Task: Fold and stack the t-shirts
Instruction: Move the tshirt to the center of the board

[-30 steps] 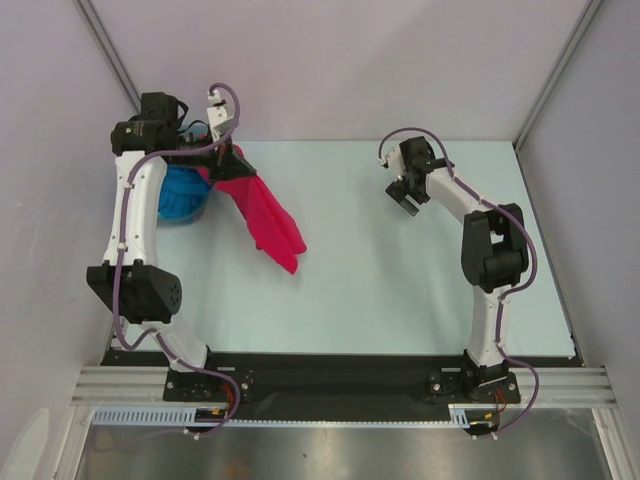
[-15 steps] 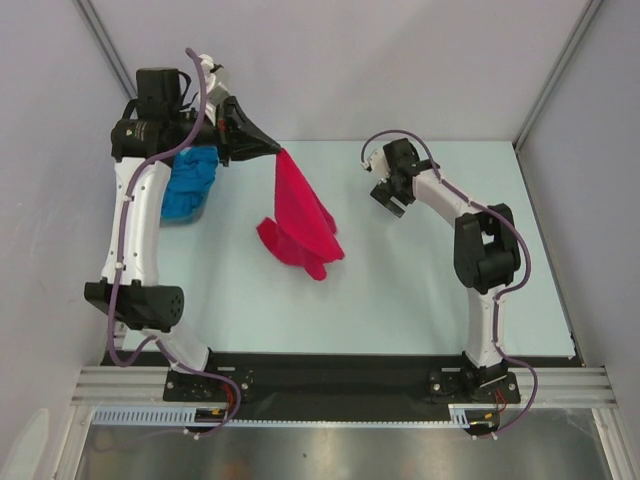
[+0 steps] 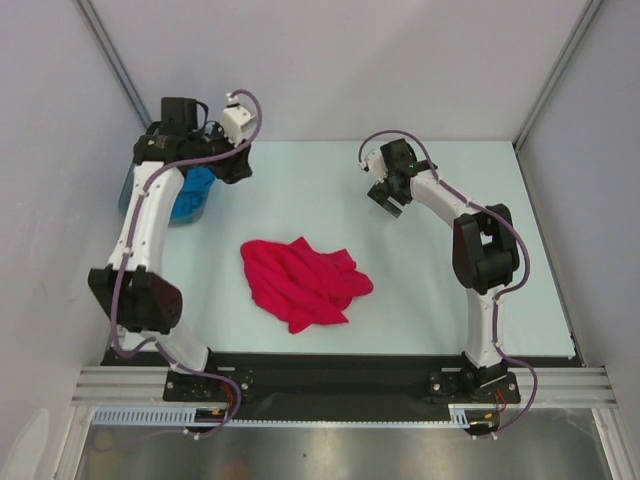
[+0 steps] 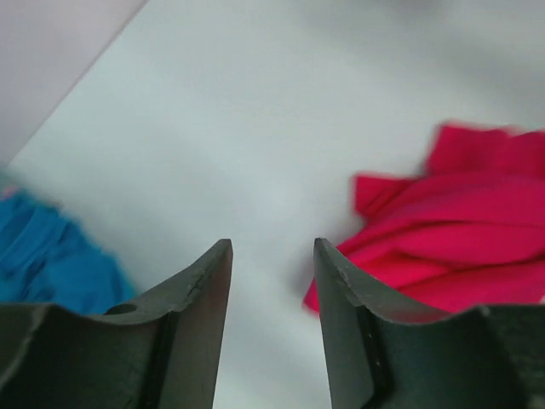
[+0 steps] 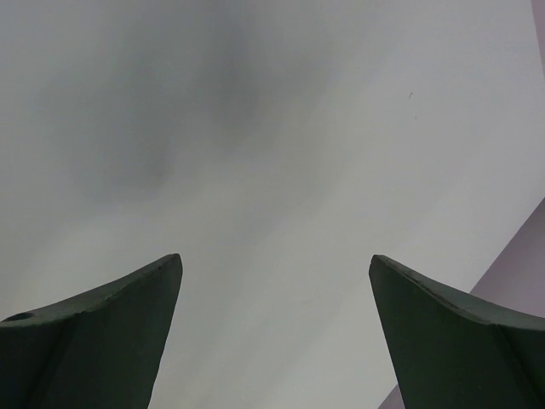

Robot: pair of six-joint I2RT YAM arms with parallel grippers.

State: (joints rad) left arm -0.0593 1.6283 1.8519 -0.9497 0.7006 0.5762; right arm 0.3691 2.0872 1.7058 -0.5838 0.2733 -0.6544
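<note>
Two t-shirts show. One crimson t-shirt (image 3: 300, 283) lies crumpled on the pale table (image 3: 420, 290), lower centre of the top view, well apart from both grippers. One turquoise t-shirt (image 3: 196, 188) sits bunched in the grey-teal tub (image 3: 124, 198) at upper left, partly hidden by the left arm. The left gripper (image 3: 240, 168) hovers near the tub, jaws partly apart, holding nothing. The right gripper (image 3: 386, 200), upper right of centre, is spread wide and empty.

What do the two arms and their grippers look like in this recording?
Both the left arm and right arm have white links, black joint housings and a purple cable looped alongside. The left gripper and right gripper have dark, wedge-shaped fingers. No markings are legible.
</note>
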